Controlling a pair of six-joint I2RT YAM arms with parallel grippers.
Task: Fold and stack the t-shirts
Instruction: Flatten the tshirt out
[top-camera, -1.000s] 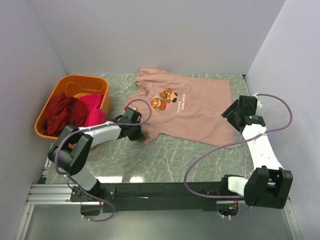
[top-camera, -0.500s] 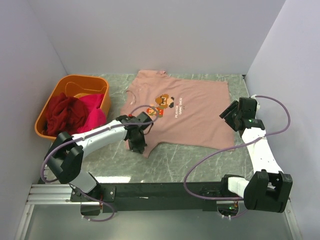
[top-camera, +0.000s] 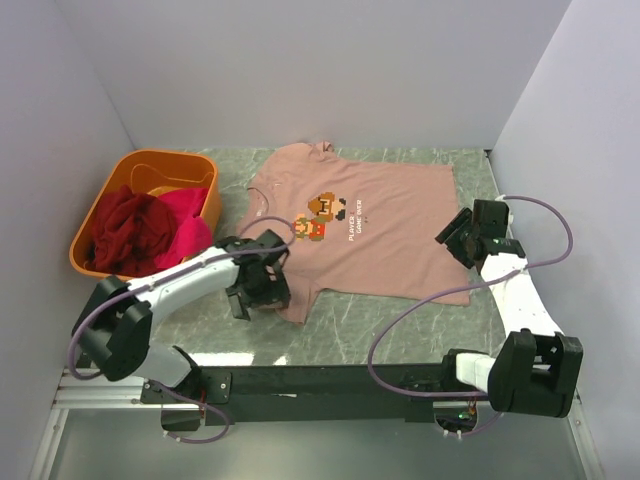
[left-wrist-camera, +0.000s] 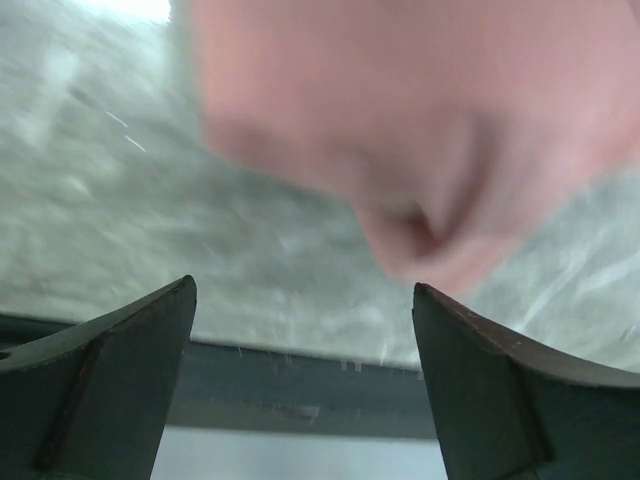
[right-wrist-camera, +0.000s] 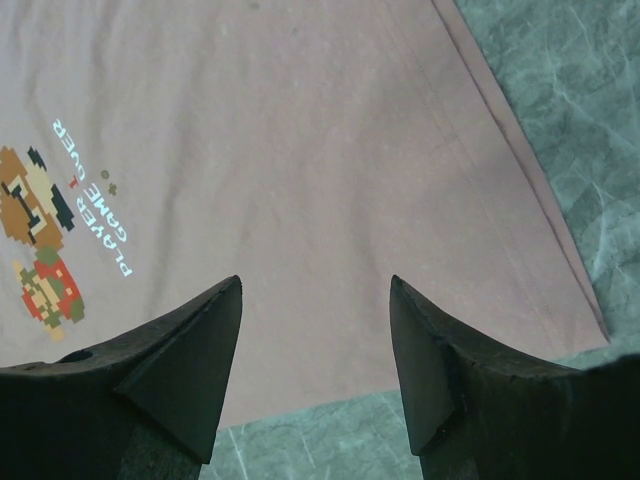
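Observation:
The dusty pink t-shirt (top-camera: 380, 225) lies spread flat on the table, its pixel-figure print (top-camera: 325, 212) facing up. My left gripper (top-camera: 262, 293) stands open just off the shirt's near-left sleeve and holds nothing. In the left wrist view the blurred pink cloth (left-wrist-camera: 400, 100) lies beyond the open left gripper (left-wrist-camera: 303, 290), which touches none of it. My right gripper (top-camera: 458, 238) hovers open over the shirt's right part. The right wrist view shows the right gripper (right-wrist-camera: 315, 285) above the pink shirt (right-wrist-camera: 300, 140) near its hem. A dark red tee (top-camera: 125, 230) and a magenta tee (top-camera: 185, 225) lie bunched in the tub.
The orange tub (top-camera: 165, 158) stands at the left of the table, close to the left wall. Grey walls close in the left, back and right sides. The black rail (top-camera: 330, 378) with both arm bases runs along the near edge.
My left gripper has opened and let go of the shirt's sleeve, and it has drawn back toward the near edge. The shirt has slid a little leftward. The right gripper has shifted slightly.

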